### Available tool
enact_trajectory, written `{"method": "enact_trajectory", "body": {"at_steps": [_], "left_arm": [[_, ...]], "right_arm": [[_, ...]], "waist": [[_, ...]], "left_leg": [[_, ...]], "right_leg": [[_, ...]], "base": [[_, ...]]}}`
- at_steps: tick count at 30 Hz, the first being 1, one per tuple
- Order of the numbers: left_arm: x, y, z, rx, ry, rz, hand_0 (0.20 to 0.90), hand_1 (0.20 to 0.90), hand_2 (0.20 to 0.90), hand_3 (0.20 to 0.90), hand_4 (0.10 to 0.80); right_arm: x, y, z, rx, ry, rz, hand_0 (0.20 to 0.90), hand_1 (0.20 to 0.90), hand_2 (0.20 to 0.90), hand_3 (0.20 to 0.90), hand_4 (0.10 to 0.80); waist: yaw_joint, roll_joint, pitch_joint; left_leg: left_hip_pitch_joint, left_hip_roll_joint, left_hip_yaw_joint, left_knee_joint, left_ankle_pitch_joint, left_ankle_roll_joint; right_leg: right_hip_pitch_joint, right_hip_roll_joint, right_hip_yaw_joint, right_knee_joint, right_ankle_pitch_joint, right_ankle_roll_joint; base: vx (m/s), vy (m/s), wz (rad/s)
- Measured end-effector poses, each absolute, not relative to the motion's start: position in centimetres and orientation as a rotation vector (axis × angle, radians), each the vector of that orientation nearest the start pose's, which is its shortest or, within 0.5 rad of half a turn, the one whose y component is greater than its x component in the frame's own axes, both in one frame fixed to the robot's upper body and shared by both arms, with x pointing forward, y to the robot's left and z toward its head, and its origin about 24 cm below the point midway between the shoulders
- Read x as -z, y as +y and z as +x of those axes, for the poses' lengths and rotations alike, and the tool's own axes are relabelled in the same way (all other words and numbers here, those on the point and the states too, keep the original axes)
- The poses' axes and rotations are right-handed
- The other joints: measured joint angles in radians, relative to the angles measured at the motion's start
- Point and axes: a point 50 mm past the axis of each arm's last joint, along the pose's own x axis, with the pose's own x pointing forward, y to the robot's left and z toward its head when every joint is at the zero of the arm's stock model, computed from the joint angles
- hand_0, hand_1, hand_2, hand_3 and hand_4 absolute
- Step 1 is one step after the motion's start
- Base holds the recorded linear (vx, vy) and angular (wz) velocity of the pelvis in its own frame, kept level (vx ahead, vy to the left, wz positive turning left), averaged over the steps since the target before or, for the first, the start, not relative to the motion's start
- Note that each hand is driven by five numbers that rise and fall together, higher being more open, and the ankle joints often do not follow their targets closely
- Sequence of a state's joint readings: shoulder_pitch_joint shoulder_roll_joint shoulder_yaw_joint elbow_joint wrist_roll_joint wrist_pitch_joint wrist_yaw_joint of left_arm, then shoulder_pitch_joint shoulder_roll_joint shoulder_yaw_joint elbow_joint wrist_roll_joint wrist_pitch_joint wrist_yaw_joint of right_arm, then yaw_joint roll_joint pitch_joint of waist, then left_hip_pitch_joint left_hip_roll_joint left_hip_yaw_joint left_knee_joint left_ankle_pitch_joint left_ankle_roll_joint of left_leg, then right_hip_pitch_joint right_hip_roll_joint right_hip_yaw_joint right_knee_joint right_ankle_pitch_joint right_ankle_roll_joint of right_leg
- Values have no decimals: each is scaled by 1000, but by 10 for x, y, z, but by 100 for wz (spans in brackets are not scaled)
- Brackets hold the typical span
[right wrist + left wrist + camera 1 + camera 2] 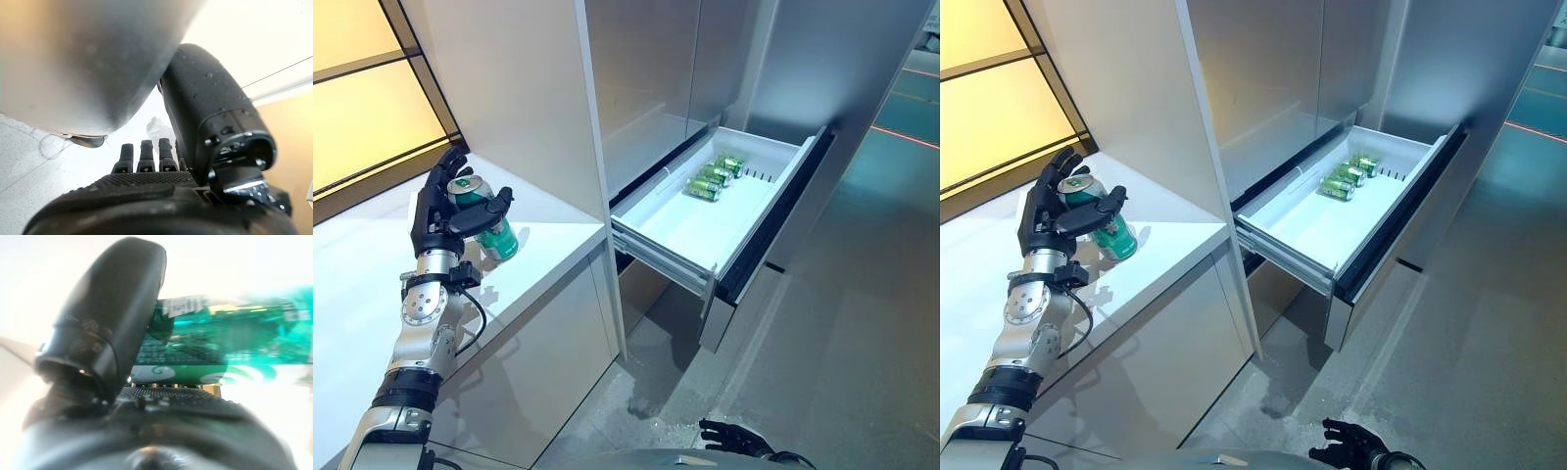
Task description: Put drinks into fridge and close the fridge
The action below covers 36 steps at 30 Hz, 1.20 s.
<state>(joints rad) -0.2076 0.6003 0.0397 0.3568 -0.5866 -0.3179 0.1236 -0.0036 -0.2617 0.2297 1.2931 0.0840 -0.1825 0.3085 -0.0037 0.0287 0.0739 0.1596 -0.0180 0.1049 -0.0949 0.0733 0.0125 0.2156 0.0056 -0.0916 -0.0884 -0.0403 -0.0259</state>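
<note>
The left hand (445,211) has its fingers and thumb wrapped round a green drink can (487,221) over the white counter (543,230), so it looks like the picking-up step, and next the can must go across to the open fridge drawer (700,235), where three cans (715,176) lie.

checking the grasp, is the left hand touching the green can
Touching: in the left eye view the left hand wraps the green can, thumb across its front.
</note>
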Motion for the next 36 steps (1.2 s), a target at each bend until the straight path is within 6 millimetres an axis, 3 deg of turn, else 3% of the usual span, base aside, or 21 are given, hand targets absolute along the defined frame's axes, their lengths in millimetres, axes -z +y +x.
{"method": "enact_trajectory", "body": {"at_steps": [36], "left_arm": [[-100,303,284,-339,-225,-24,900,900,900,900,800]], "right_arm": [[160,-220,87,-274,1154,-120,900,900,900,900,800]], "waist": [[-19,0,0]], "left_leg": [[1,0,4,0,-1,0]], "right_leg": [[-1,0,4,1,0,0]], "base": [[0,0,0]]}}
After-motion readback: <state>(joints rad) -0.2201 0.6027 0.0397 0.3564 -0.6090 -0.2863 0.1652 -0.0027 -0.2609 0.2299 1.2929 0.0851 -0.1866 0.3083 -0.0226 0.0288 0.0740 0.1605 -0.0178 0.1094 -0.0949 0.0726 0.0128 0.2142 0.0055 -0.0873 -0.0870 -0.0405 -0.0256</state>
